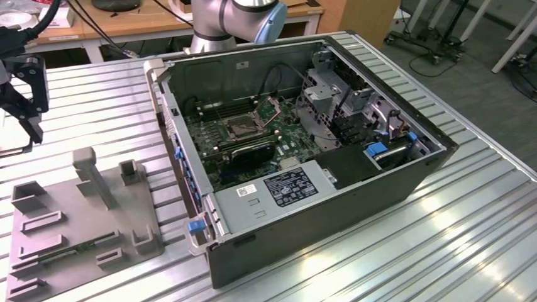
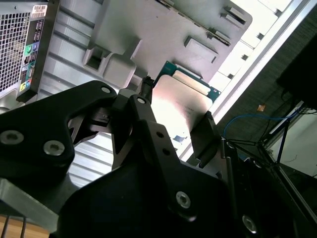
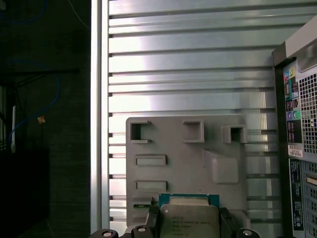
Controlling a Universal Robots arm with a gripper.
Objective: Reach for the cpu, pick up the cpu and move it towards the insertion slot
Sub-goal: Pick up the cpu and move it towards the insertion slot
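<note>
Over gray tray (image 3: 183, 153), cpu (image 3: 188, 222) between jaws, case (image 3: 297, 148) alongside

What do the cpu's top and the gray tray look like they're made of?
The cpu: top looks like silvery metal with a dull sheen, glaring bright in the second wrist view; its rim looks like green circuit board. The tray: probably matte gray plastic, judging by moulded recesses and no shine.

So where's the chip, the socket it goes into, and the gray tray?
cpu (image 3: 189, 222): first wrist view, on its silvery metal top.
insertion slot (image 1: 241, 129): exterior view, on its dark centre.
gray tray (image 1: 84, 220): exterior view, on a bare flat patch.
</note>
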